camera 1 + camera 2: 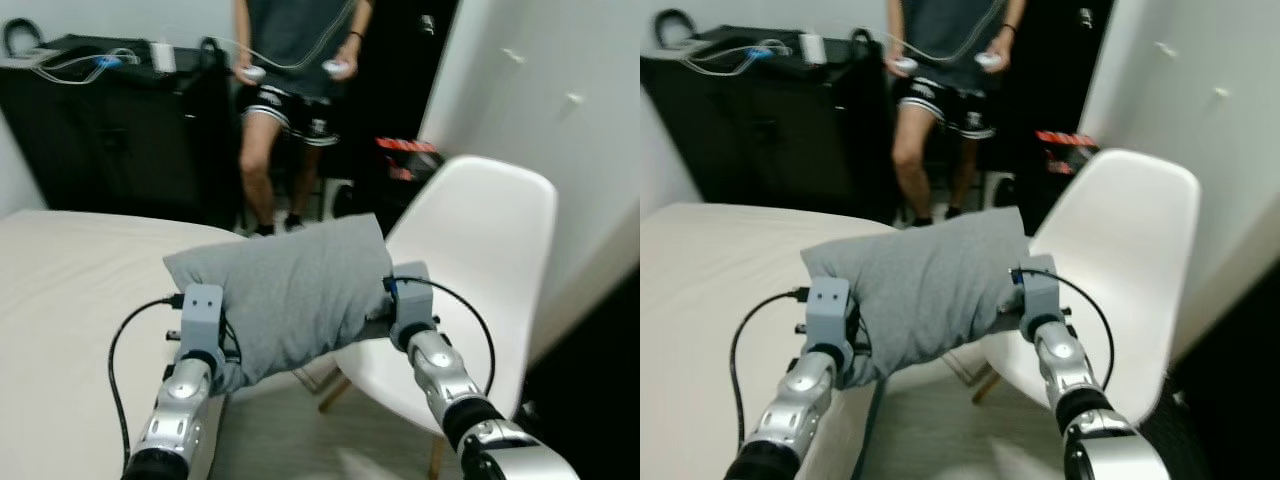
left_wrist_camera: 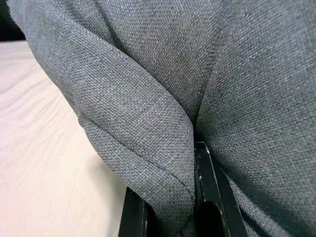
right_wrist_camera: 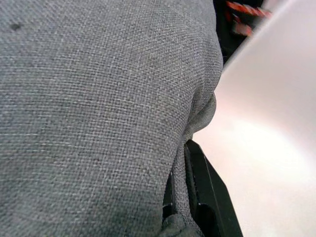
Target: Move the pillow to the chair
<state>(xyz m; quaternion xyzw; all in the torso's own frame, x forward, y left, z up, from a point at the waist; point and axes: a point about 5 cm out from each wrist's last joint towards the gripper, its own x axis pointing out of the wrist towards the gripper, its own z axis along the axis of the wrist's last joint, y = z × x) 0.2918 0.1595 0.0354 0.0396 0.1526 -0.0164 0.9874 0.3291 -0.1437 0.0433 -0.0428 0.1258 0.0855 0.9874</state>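
The soft grey woven-cloth pillow (image 1: 290, 292) is hanging in the air between the two arms, up off the bed and partly over the front of the chair seat. Its long side is running across from the robot's left to its right, and it is tilting, with the right end sitting higher than the left end. The cloth is looking puffy and a bit crumpled, with deep folds where it is being squeezed. The left gripper (image 2: 170, 205) is holding the lower left end, and its black fingers (image 2: 211, 180) are pinching a thick fold of cloth between them. The right gripper (image 3: 185, 192) is holding the right end, and its fingers (image 3: 206, 185) are pinching the edge seam there. The smooth white plastic chair with wooden legs (image 1: 490, 250) is standing just to the right of the pillow, so the right arm is the nearer one, and the pillow probably needs to go a little more to the right and down onto the seat. The cream bed (image 1: 70, 300) is lying on the left. A person in dark shorts (image 1: 295, 100) is standing behind, holding two small controllers.
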